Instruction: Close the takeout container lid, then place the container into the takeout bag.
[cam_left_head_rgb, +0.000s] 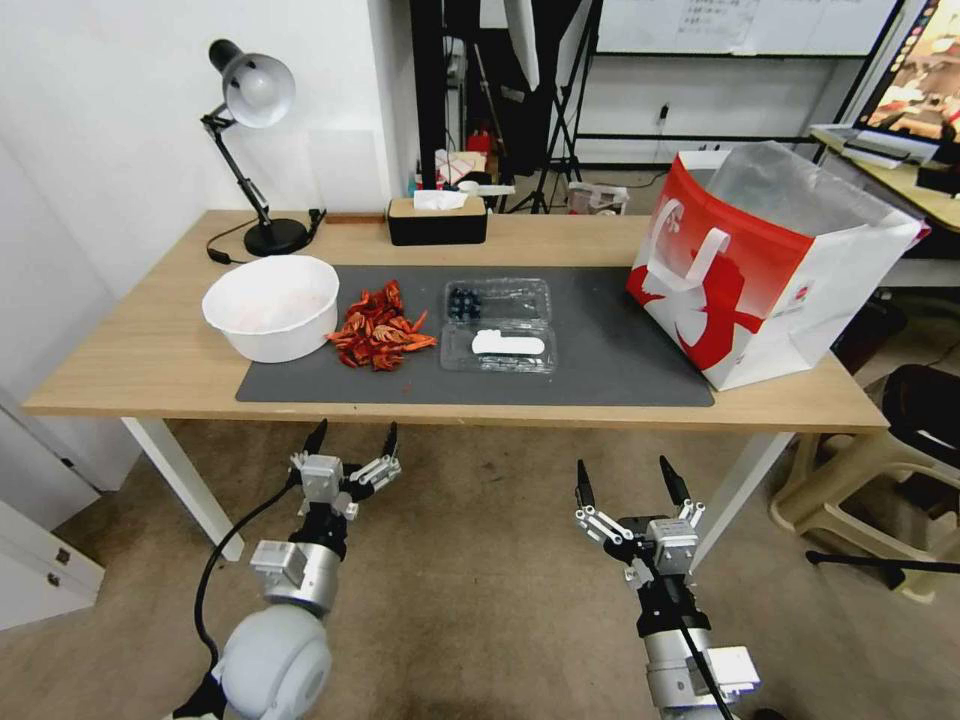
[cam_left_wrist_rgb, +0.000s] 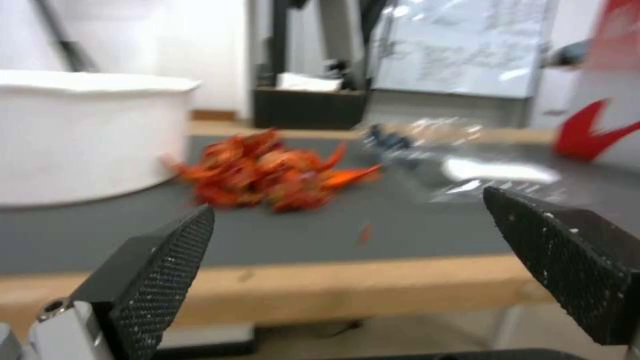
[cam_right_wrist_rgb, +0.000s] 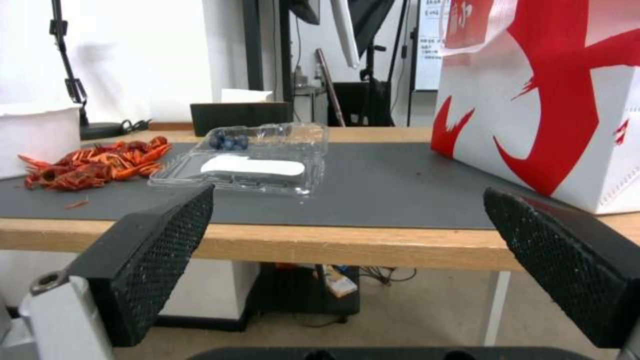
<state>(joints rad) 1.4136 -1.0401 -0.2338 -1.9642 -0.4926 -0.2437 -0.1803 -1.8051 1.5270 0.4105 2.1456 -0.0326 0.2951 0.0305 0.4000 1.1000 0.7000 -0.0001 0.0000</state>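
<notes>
Crayfish pile beside open takeout container, left gripper and right gripper spread

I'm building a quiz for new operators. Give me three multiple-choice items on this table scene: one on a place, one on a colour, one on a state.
1. Where does the takeout container lie?
A. inside the white bowl
B. on the dark mat, between the red food pile and the takeout bag
C. on the floor

2. What colours is the takeout bag?
A. red and white
B. green and black
C. plain brown

3. How is the lid?
A. shut over the berries
B. folded open, flat on the mat
C. torn off, in the bag

Key: 1 B, the head view shows it on the mat with the red food pile left and the bag right. 2 A, red print on white panels. 3 B, both halves lie side by side.
</notes>
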